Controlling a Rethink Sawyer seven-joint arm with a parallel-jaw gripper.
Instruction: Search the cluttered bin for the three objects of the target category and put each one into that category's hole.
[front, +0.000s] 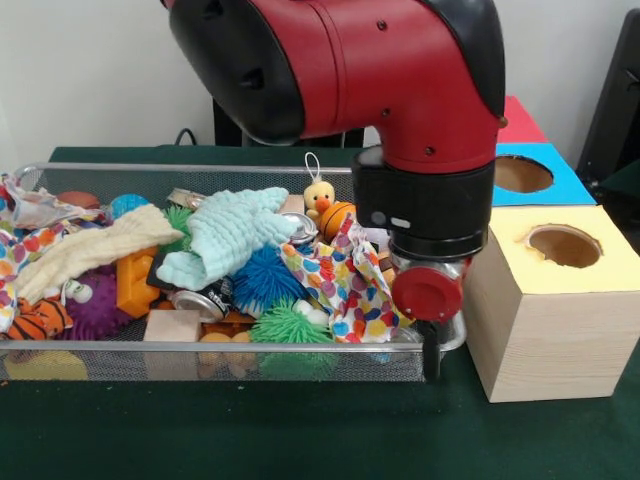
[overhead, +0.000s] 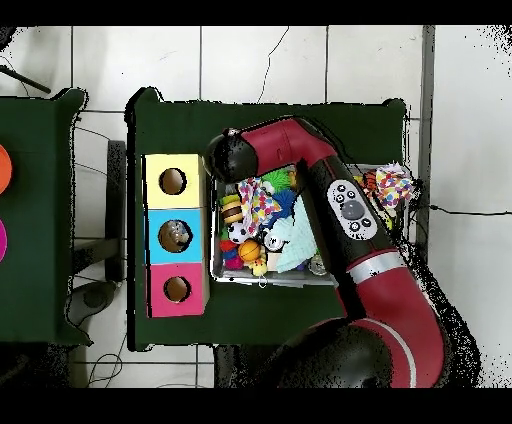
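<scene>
Nearest me, the silver wire-mesh bin brims with spiky green balls, a mint knitted cloth, a polka-dot fabric and a yellow duck toy. The black gripper hangs at the bin's corner beside the yellow-topped wooden box; I cannot tell how its fingers stand. Beyond sit the blue-topped box and red-topped box.

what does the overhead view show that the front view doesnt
Only the overhead view shows all three boxes in a row, yellow, blue and pink, each with its hole, something lying inside the blue one's hole, and the arm's full sweep over the bin. Only the front view shows the clutter closely: a pale green cloth, a small duck toy, a crushed can, and the gripper hanging at the bin's corner beside the yellow box. Both show the wire bin of toys on the green table.
</scene>
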